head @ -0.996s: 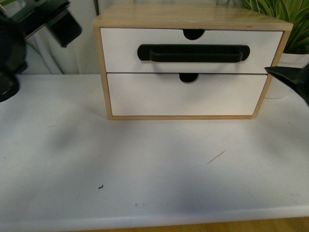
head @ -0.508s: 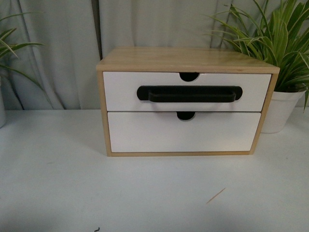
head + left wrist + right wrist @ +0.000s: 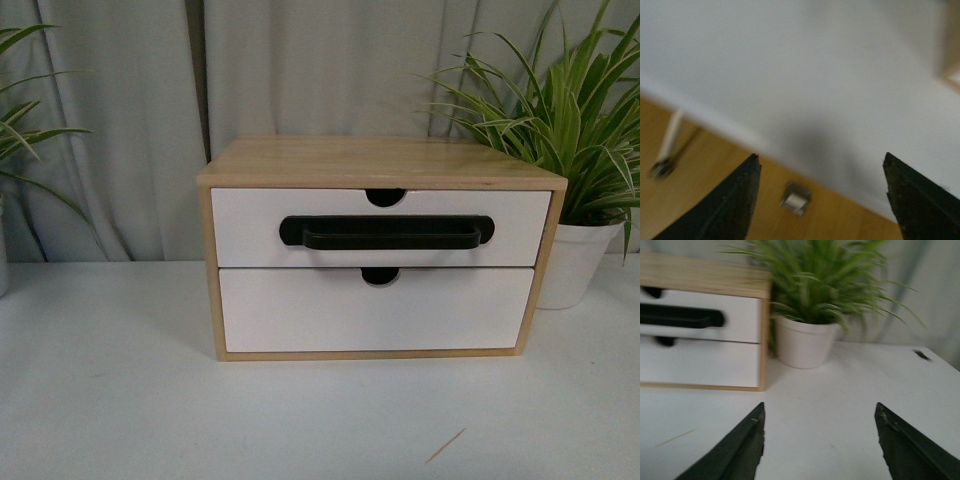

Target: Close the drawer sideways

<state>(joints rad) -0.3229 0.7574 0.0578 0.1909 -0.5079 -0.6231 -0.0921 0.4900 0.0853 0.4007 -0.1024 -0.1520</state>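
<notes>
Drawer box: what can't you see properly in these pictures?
- Inside the white-fronted drawer with black bar handle: front view, hidden by its shut front.
- Light wooden cabinet: left wrist view, only a blurred corner, cut by the edge.
- Small grey thing on the floor: left wrist view, too blurred.
- Thin pale sliver on the white table: front view, too small.

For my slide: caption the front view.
Wooden cabinet on white table; handled drawer appears shut, potted plant beside it.

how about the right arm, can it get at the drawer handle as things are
Probably yes: the right gripper is open, only bare table lies between it and the drawer, and the plant stands clear of the handle.
</notes>
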